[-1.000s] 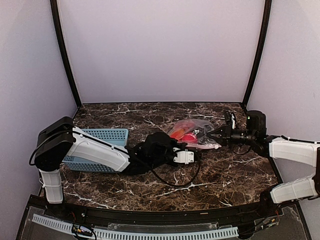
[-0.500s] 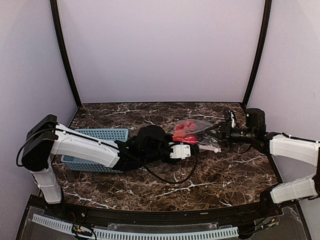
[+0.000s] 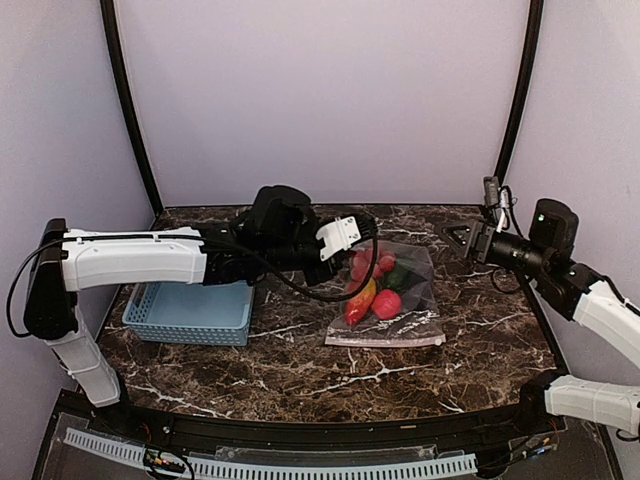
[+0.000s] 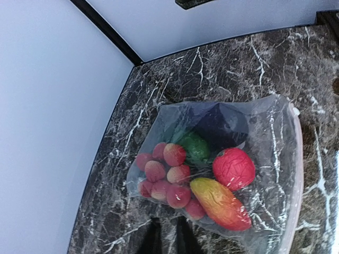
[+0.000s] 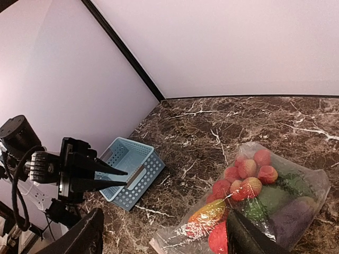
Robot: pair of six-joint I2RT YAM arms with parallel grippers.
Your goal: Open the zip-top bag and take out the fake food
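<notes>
Pale lilac walls close round a dark marbled table (image 3: 470,350). The clear bag (image 3: 415,315) lies flat on it, right of the middle, with its pale zip strip (image 3: 385,341) along the side facing the near edge.

Neither hand is touching the bag. The left hand (image 4: 168,227) hangs above the bag's far left side, clenched on nothing that I can see. The right hand (image 3: 463,240) is raised near the far right corner with its fingers spread wide and empty.

The step in hand looks to be opening the zip. To do it well, each hand should probably come down at the strip itself rather than the loose crinkly film. Each would pinch one lip near the same end, then pull apart gently so the bag does not slide or lift with the food in it. Whether the strip is already partly parted, I cannot tell.

Inside the bag are a cluster of red balls (image 4: 164,177), an orange-red piece (image 4: 220,203), a round red piece (image 4: 233,168), a green vegetable (image 4: 193,147) and a dark eggplant (image 4: 222,124). A light-blue basket (image 3: 190,318) stands by the left edge, and no food shows in it.
</notes>
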